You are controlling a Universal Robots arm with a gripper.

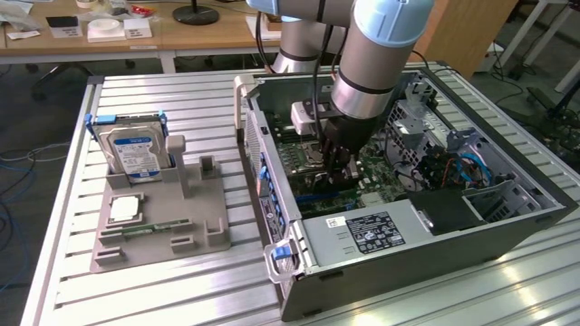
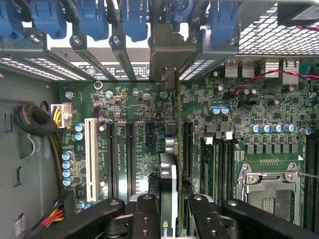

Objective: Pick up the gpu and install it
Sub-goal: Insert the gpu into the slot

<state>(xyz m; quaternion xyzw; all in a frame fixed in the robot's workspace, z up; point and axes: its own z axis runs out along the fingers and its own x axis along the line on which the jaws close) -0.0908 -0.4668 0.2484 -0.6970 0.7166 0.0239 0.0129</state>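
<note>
GPU (image 2: 169, 199) edge-on in my gripper (image 2: 169, 211), fingers closed on the card, poised over the motherboard (image 2: 134, 114) inside the open computer case (image 1: 507, 224); installing appears underway, and seating will demand exact alignment with a slot.

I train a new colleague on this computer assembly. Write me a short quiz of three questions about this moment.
1. True or false: the gripper holds the gpu edge-on above the motherboard.
2. What stands upright in the grey tray? A) hard drive B) fan C) power supply
3. Fill in: the arm reaches into the open computer ____.

Key: 1 true; 2 A, the hard drive; 3 case.
</note>
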